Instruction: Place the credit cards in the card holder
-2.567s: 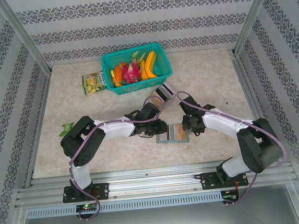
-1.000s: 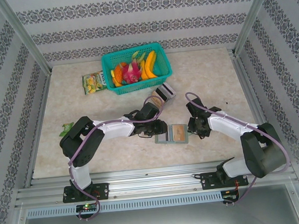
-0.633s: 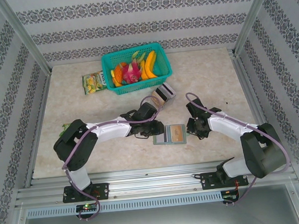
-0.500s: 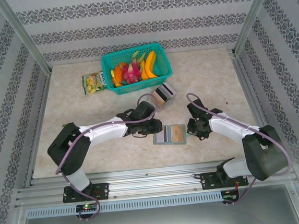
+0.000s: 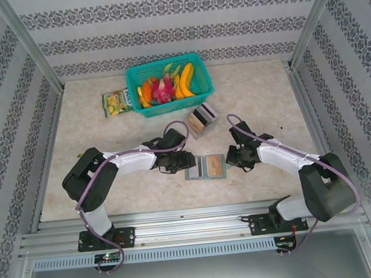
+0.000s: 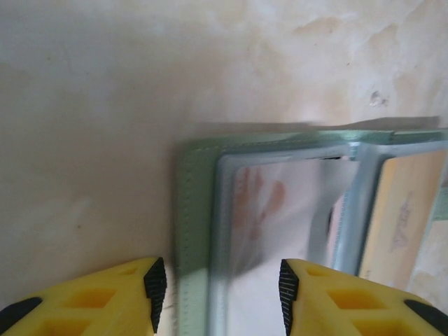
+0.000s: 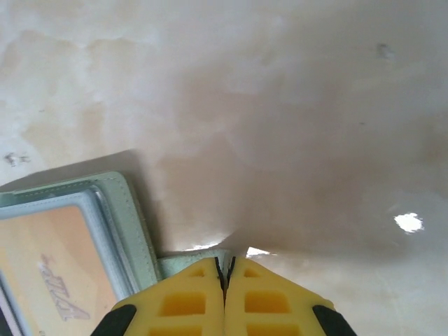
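I see the pale bench (image 5: 266,93) with the open card holder (image 5: 194,169) flat, an orange-brown card (image 5: 215,165) inside. My left claw (image 6: 218,283) is spread over it. My right claw (image 7: 225,267) is pressed together.

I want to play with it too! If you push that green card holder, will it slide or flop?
The card holder lies open and flat on the smooth table, so it would probably slide, not roll. It looks thin and soft-edged with a fold down the middle, so lifted by one side it may flop shut.

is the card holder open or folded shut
Open: the card holder lies spread flat, both inner halves up, an orange-brown card in one.
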### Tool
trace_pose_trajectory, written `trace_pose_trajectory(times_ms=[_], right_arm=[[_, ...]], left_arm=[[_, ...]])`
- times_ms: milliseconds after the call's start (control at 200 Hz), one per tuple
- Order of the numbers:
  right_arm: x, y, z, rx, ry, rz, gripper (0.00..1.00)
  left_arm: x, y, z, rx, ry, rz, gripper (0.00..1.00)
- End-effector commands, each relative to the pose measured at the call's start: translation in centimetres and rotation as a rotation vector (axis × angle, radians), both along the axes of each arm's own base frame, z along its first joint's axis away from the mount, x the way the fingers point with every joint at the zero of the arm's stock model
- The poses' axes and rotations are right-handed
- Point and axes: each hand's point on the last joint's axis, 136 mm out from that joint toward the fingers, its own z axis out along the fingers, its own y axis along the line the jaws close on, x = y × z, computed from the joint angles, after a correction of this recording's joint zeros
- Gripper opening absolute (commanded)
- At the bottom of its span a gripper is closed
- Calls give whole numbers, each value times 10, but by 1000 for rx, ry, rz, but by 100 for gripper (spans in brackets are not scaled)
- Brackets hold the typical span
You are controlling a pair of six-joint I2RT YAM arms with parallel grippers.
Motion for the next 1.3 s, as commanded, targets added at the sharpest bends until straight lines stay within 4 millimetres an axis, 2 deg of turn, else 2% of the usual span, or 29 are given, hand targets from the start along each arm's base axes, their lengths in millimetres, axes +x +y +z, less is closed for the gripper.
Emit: trace_pose_trajectory(times_ms=[0, 190, 355, 435, 545, 804, 949, 1139, 1294], right_arm=[[8, 18, 7, 20, -26, 88, 3], [10, 30, 3, -10, -7, 149, 4], [13, 40, 4, -18, -2, 182, 4], [13, 43, 0, -17, 8, 187, 4], [13, 45, -5, -25, 24, 191, 3], [7, 41, -23, -54, 78, 187, 3], [6, 41, -25, -53, 79, 182, 3], [8, 42, -25, -47, 72, 177, 3], [10, 41, -22, -32, 57, 163, 3]], left_arm=[[1, 4, -5, 4, 14, 35, 52], [0, 18, -14, 42, 24, 71, 56], [-1, 24, -12, 40, 8, 91, 59], [-2, 20, -18, 30, 43, 81, 58], [0, 1, -17, -71, 56, 59, 54], [6, -37, 18, -304, 14, -2, 48], [8, -44, 41, -369, -29, -27, 47], [10, -47, 58, -405, -60, -37, 45], [13, -57, 83, -470, -107, -86, 49]])
